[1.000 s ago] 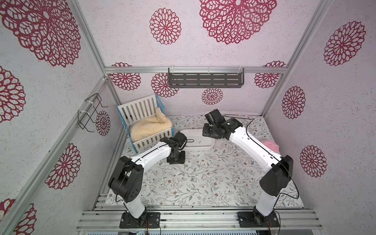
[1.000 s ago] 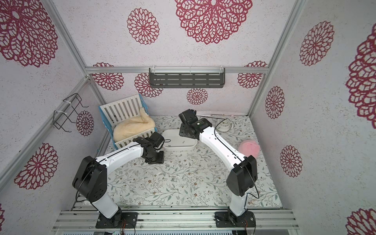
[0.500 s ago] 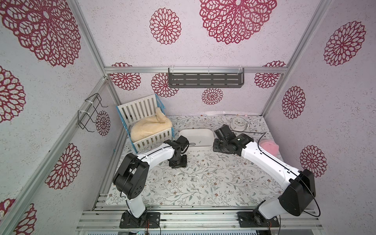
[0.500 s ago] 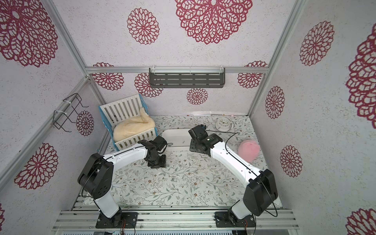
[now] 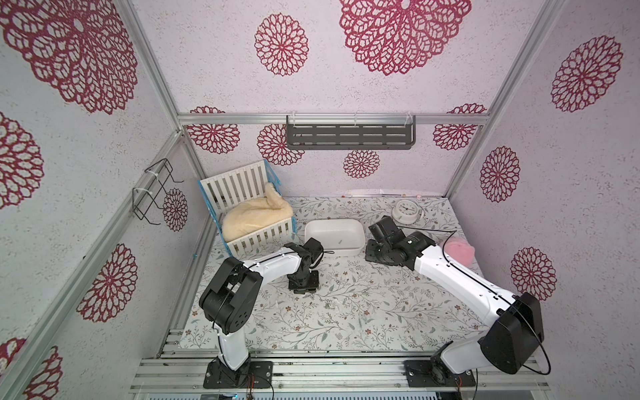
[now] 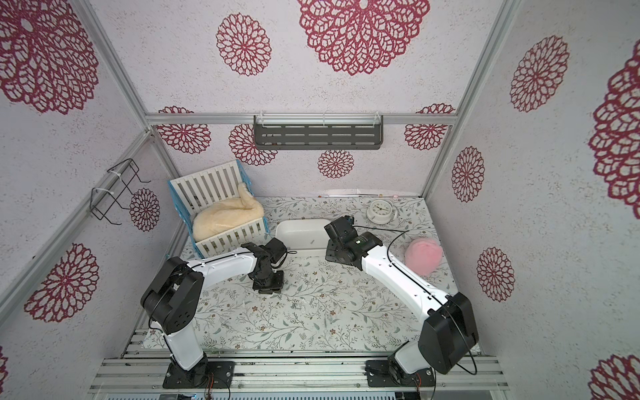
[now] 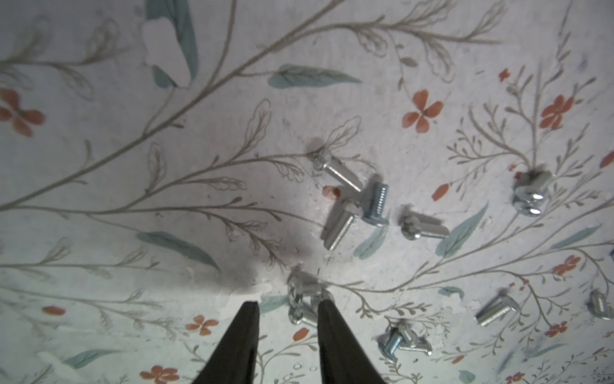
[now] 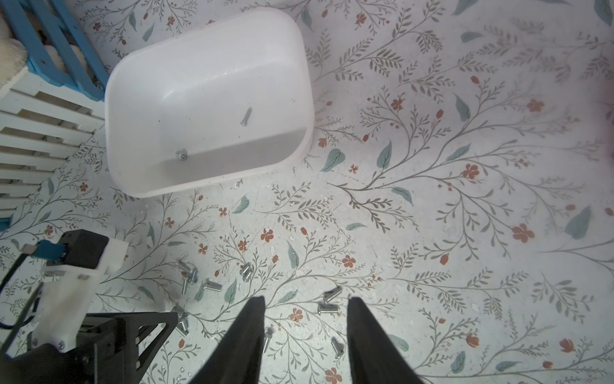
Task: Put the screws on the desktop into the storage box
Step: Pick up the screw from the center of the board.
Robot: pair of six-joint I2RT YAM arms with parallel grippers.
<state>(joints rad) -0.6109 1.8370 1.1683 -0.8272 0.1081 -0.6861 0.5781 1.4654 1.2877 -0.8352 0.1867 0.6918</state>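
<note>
- Your left tool (image 7: 287,304) has dropped over the screws (image 7: 299,292), narrowing but not yet clamped, so the next pick looks close.
- Your right tool (image 8: 305,299) has cleared the storage box (image 8: 232,159), apart and empty.

I'm seeing small silver screws (image 7: 377,199) lying flat in loose clusters, scattering across the leafy-printed white desktop (image 8: 448,216), near the box (image 8: 199,60). White box is sitting upright and open, rounded corners, toward the back; two screws (image 8: 246,116) are resting on its floor, apart.
</note>
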